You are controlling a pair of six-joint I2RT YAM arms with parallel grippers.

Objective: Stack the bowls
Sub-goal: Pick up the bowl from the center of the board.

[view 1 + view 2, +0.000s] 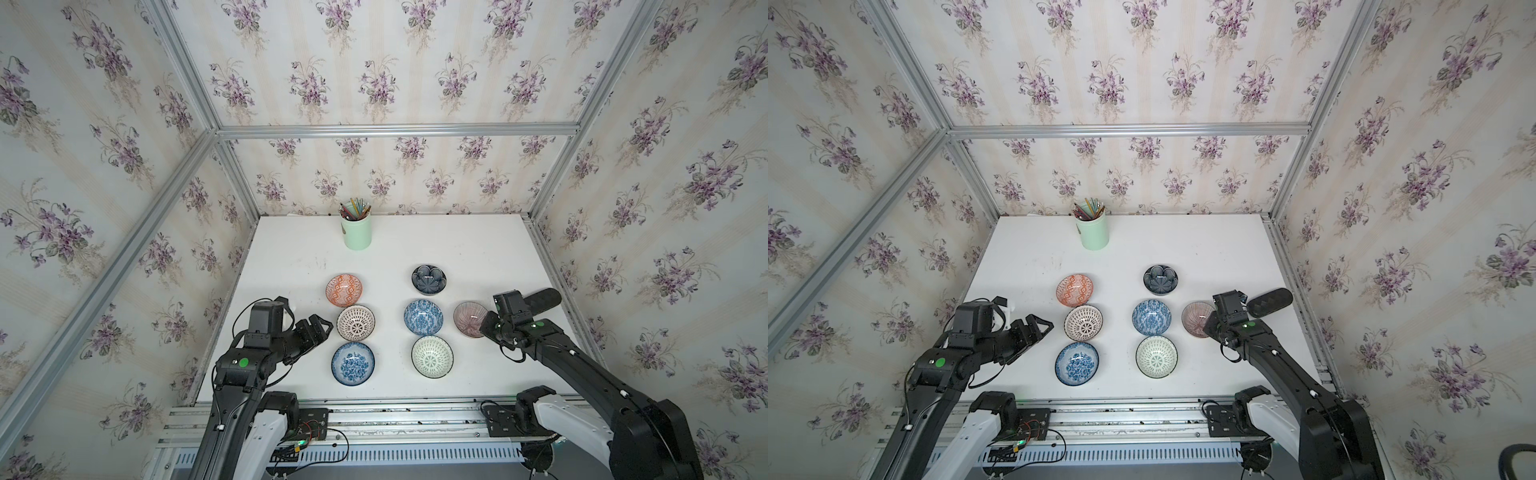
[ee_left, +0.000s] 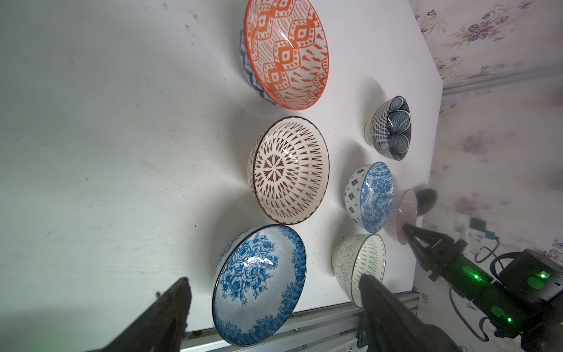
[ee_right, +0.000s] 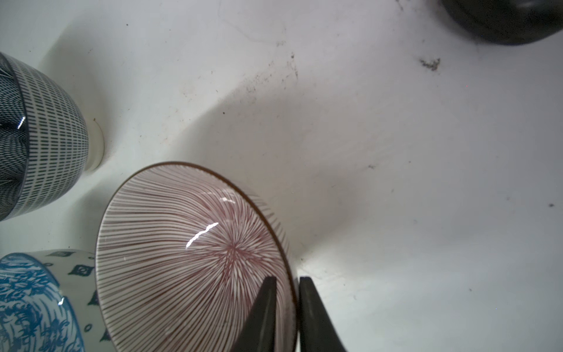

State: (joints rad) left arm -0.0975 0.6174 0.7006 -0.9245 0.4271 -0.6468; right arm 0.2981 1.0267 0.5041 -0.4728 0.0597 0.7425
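Right gripper pinching pink bowl rim, one finger inside, one outside. Bowl on table, just beside blue bowl. My worry: thin glazed rim, so bowl may tilt, slip, clip neighbour on lift. Left gripper wide, empty.

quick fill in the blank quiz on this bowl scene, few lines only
____ bowls sit on the white table, none stacked yet.
The right gripper is shut on the ____ of the pink striped bowl.
The left gripper is ____ and holds nothing.
The green cup holds ____.
Missing: seven; rim; open; pencils.
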